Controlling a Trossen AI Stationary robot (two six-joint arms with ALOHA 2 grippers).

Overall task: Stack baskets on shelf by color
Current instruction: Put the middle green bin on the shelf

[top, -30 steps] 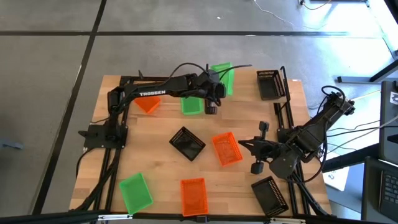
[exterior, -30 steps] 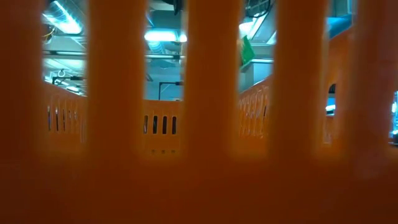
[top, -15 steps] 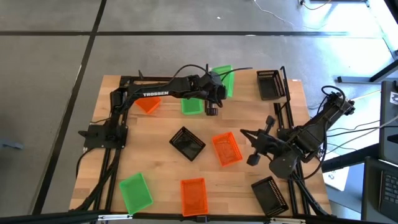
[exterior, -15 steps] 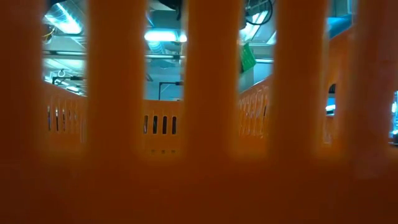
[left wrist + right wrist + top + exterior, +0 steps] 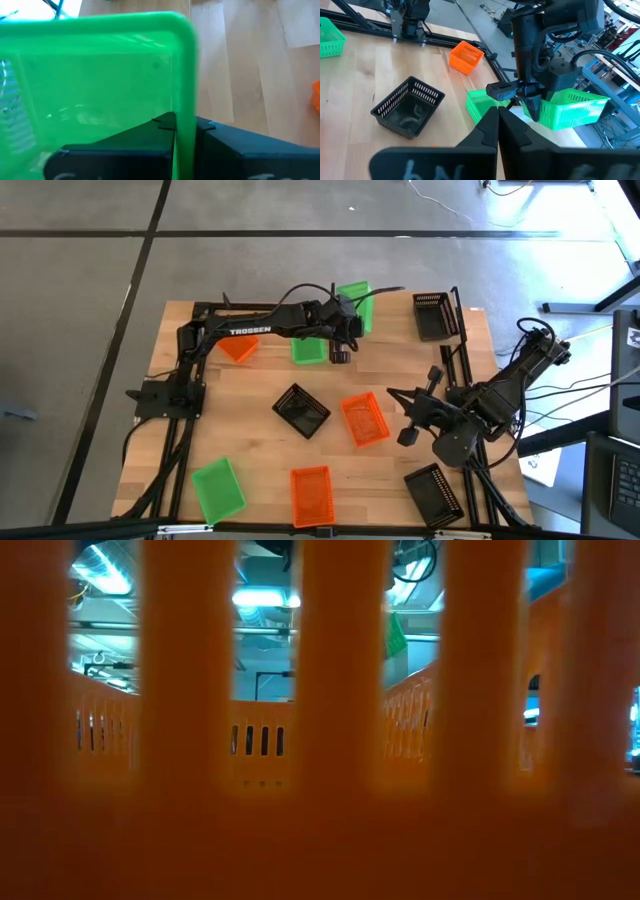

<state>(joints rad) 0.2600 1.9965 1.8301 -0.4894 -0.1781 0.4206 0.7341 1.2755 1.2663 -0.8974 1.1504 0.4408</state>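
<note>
Right now your left end effector [image 5: 343,330] is clamped on the rim of a green basket [image 5: 357,306], holding it raised at the far side of the desk [image 5: 250,395], just beside a second green basket [image 5: 307,350] that rests on the wood; the left wrist view shows the fingers [image 5: 165,131] pinching the green wall between them. This looks like the carry step for the green pile, and the next move calls for lining the held basket up square over the resting one and lowering it so it nests rather than catching a corner. I cannot make out the shelf clearly in these views, so judge the final spot yourself. Your right end effector [image 5: 418,418] waits near the right edge of the desk, its fingers closed together on nothing, as the right wrist view shows. Around you lie an orange basket [image 5: 237,348] just left of the greens, a black basket [image 5: 301,410] and another orange one [image 5: 364,420] mid-desk, a third green basket [image 5: 218,487] and an orange basket [image 5: 311,495] at the near edge, and black baskets at the far right [image 5: 432,315] and near right [image 5: 435,492]. The near orange basket fills the low view, so expect no help from it. The left arm's own cable loops over the drop zone and could snag.
</note>
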